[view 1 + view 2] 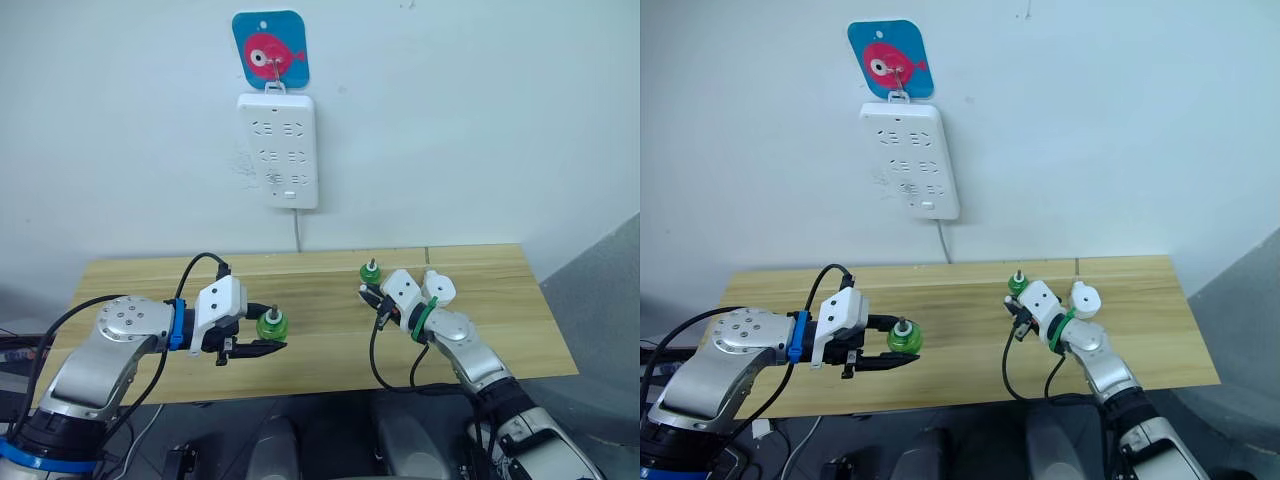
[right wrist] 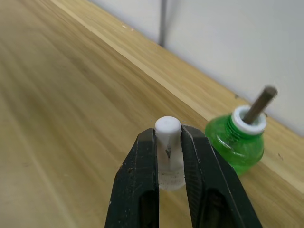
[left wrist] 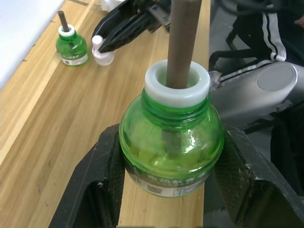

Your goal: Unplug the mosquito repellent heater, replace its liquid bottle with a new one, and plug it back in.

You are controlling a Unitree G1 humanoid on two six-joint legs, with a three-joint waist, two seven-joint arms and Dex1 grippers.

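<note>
My left gripper (image 1: 272, 330) is shut on a green liquid bottle (image 3: 171, 142) with a white neck and a brown wick, held well above the wooden table (image 1: 320, 370) at front left. A second green bottle (image 1: 371, 271) stands upright on the table towards the back right. Just in front of it, my right gripper (image 2: 168, 135) is shut on a small white cap (image 2: 168, 128) down at the table surface. The white rounded mosquito repellent heater (image 1: 441, 288) lies on the table beside my right wrist, unplugged.
A long white power strip (image 1: 278, 150) hangs on the wall above the table's back edge, under a blue fish hook plate (image 1: 270, 48); its cord drops behind the table. Bare wood lies between the two grippers.
</note>
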